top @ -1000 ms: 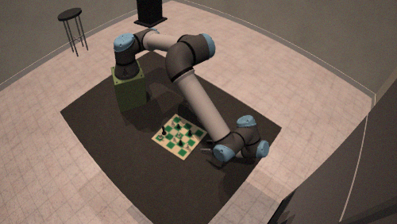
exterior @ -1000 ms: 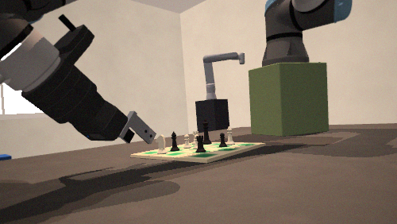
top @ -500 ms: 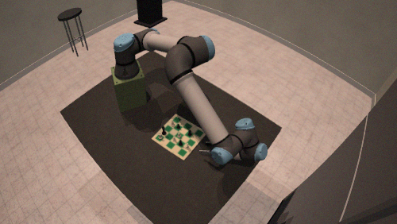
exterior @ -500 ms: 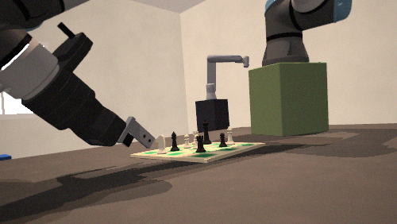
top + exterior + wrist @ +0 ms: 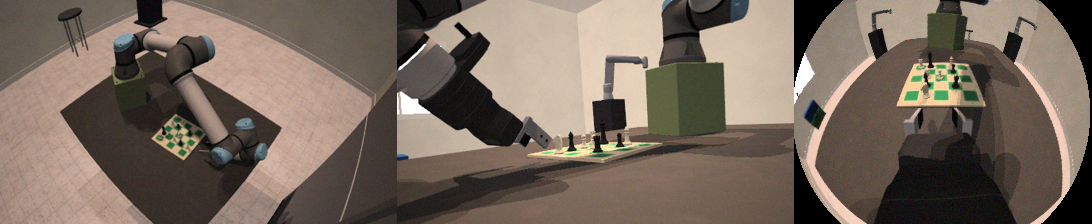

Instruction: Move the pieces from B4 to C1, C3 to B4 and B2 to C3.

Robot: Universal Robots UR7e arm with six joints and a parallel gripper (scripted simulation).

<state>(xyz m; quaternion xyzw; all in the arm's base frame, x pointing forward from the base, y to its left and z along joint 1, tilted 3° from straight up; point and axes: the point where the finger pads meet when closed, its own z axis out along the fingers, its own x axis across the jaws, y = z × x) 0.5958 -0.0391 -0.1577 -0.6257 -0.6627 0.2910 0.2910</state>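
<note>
The board (image 5: 183, 152) (image 5: 568, 158) (image 5: 941, 95) holds upright pieces; its letters and digits are unreadable. A white knight (image 5: 187, 147) (image 5: 558, 145) (image 5: 926, 91) stands in the row nearest the gripper. Behind it are a black bishop (image 5: 571, 143) (image 5: 926, 80) and a black rook (image 5: 597, 144) (image 5: 956, 83). Farther back are a white pawn (image 5: 939, 75), a black pawn (image 5: 619, 140) (image 5: 953, 69), a tall black king (image 5: 163, 131) (image 5: 602, 134) (image 5: 930, 61) and several more white pieces. My gripper (image 5: 204, 147) (image 5: 536, 140) (image 5: 937, 114) is open and empty, tilted, low beside the board's edge nearest the knight.
The arm's green pedestal (image 5: 132, 93) (image 5: 684, 99) (image 5: 945, 31) stands beyond the board's far side. The forearm (image 5: 202, 107) reaches over the dark mat (image 5: 119, 155) beside the board. A stool (image 5: 70, 15) and a black pedestal (image 5: 149, 12) stand far off.
</note>
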